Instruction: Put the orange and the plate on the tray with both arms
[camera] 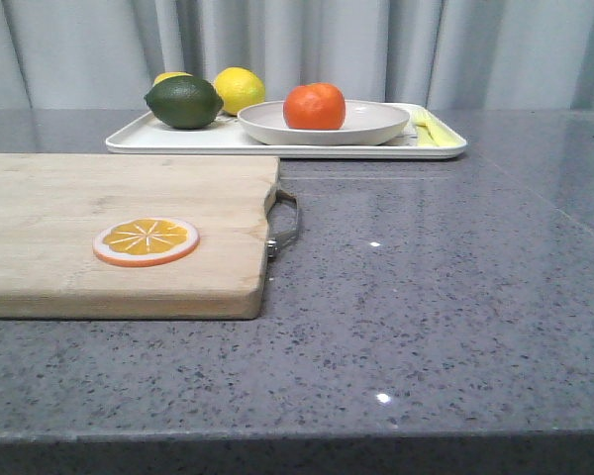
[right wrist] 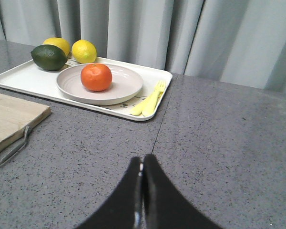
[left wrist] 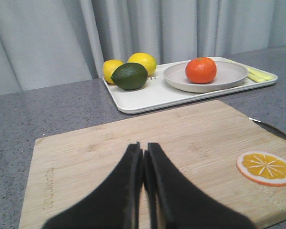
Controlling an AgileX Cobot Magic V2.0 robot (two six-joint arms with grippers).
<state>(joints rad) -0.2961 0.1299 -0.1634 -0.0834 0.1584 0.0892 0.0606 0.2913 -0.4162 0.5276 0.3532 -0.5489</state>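
The orange [camera: 314, 106] sits in the beige plate [camera: 376, 127], and the plate rests on the white tray [camera: 178, 141] at the back of the table. They also show in the left wrist view, the orange [left wrist: 200, 70] in the plate [left wrist: 229, 76] on the tray [left wrist: 148, 98], and in the right wrist view, the orange [right wrist: 96, 77], the plate [right wrist: 124, 86] and the tray [right wrist: 24, 78]. My left gripper [left wrist: 143, 149] is shut and empty above the wooden board. My right gripper [right wrist: 142, 160] is shut and empty above the bare grey table. Neither gripper shows in the front view.
A dark green lime [camera: 183, 102] and two lemons [camera: 239, 89] lie on the tray's left part, and yellow cutlery [camera: 428, 129] on its right end. A wooden cutting board [camera: 109, 228] with a metal handle [camera: 285, 225] holds an orange slice disc [camera: 146, 241] at the front left.
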